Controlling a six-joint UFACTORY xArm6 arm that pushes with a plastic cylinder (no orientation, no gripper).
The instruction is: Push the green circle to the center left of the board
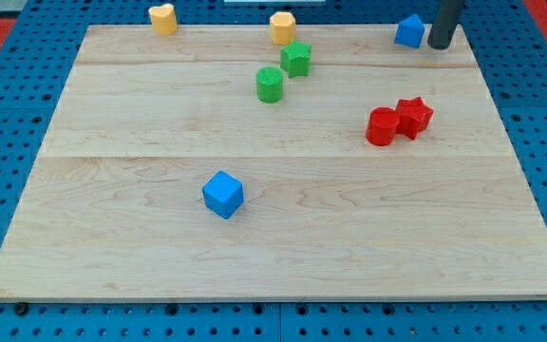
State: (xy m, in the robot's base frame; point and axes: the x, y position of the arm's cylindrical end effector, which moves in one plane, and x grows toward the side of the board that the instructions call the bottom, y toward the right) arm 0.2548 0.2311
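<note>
The green circle point(270, 85) sits in the upper middle of the wooden board point(112, 218). A green star point(296, 59) lies just up and right of it, close but apart. My tip point(440, 44) is at the board's top right edge, right beside a blue block point(409, 31) on its left. The tip is far to the right of the green circle.
A yellow block point(283, 28) stands just above the green star. A yellow heart-like block point(162, 18) is at the top left edge. A red circle point(382, 126) and red star point(413, 117) touch at the right. A blue cube point(222, 194) lies lower centre-left.
</note>
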